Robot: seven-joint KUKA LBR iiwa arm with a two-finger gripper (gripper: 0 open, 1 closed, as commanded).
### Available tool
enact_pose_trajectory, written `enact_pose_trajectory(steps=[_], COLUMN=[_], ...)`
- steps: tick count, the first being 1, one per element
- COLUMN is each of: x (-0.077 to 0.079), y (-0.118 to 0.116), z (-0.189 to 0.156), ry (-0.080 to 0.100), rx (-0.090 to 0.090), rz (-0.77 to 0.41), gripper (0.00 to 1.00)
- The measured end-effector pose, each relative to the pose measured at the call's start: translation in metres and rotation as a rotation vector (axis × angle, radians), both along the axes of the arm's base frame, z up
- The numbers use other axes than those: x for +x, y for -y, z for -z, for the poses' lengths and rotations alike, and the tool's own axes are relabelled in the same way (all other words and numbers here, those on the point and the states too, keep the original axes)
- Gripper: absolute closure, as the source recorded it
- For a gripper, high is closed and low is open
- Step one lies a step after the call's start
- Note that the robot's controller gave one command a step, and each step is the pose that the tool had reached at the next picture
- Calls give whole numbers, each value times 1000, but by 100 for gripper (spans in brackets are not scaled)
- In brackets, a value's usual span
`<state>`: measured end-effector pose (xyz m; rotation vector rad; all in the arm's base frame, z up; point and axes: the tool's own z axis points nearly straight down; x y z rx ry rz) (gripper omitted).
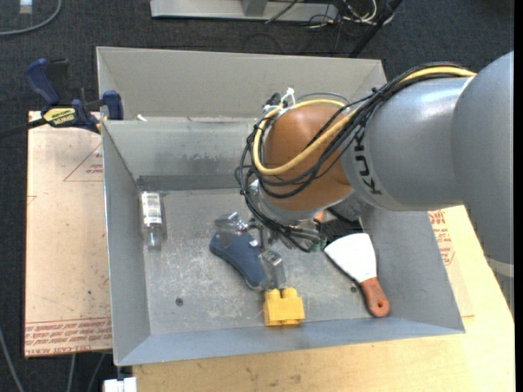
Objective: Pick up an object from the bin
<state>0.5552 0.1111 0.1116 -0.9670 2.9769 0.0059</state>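
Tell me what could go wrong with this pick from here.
1. The gripper appears low over the dark blue object, which looks flat and uneven, so it may slip from a grasp.
2. The yellow block lies right beside that object. A lift might knock it or drag it along.
3. The white scraper with the orange handle lies close by and could be nudged.
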Motion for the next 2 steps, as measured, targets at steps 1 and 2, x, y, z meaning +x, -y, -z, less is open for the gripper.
enact_pose_trajectory(steps=[1,2], x=[12,50], y=[-4,-10], z=[5,8], ry=[0,3], rx=[5,2], rz=[217,19], gripper=[0,0])
